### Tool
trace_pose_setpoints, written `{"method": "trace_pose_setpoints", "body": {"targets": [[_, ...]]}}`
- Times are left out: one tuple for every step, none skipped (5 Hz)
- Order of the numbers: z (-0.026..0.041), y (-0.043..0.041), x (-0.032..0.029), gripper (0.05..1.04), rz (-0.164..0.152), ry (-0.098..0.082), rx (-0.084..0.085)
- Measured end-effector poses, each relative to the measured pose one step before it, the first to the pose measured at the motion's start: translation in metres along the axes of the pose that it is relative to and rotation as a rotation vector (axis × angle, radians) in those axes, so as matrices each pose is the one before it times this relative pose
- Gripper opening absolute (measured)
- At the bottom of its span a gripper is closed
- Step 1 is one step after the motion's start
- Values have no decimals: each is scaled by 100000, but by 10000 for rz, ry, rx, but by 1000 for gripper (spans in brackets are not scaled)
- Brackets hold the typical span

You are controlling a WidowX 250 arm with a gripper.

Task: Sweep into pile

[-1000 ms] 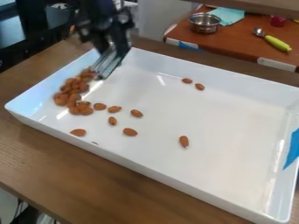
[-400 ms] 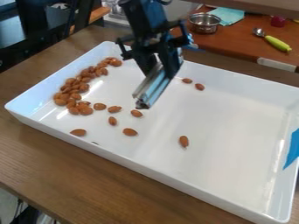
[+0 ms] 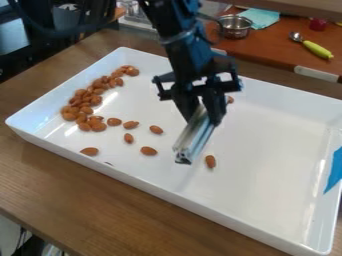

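Observation:
The gripper (image 3: pixel 185 156) is in the middle of the white tray (image 3: pixel 257 200), tilted down to the left, with a long silvery bar between its fingers. The bar's end is just left of a lone almond (image 3: pixel 210 161), a gap between them. A curved cluster of almonds (image 3: pixel 85 102) lies along the tray's left side. Looser almonds (image 3: pixel 148 150) lie between that cluster and the gripper, and one almond (image 3: pixel 89 151) rests by the near left wall. Behind the gripper, part of an almond (image 3: pixel 230 99) shows; the arm covers the spot just left of it.
High walls surround the tray, which stands on a brown wooden table (image 3: pixel 100 200). Blue tape (image 3: pixel 334 170) marks its right wall. On another table behind are a metal pot (image 3: pixel 235 26), a teal cloth (image 3: pixel 260 17) and a green-handled utensil (image 3: pixel 317 49).
From the left cluster, the gripper has moved right and toward the camera, to beside the lone almond. The almonds in view lie where they were.

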State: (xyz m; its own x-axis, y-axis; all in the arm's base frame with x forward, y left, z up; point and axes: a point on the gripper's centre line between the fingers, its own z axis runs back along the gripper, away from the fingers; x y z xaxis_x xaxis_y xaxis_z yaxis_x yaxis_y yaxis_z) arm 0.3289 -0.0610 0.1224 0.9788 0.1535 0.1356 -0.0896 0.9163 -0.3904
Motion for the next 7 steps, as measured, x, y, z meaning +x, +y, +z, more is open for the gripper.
{"method": "trace_pose_setpoints", "body": {"targets": [[-1278, -549, -659, 381, -147, -58, 214], [-1578, -447, -1235, 381, -190, 42, 257], [-191, -13, 300, 381, -120, -254, 88], [-419, 532, -374, 381, -83, 10, 166], [244, 1454, 548, 381, 104, -245, 216], [280, 1860, 408, 381, 127, -191, 330], [304, 2229, 159, 381, 67, 83, 389]]}}
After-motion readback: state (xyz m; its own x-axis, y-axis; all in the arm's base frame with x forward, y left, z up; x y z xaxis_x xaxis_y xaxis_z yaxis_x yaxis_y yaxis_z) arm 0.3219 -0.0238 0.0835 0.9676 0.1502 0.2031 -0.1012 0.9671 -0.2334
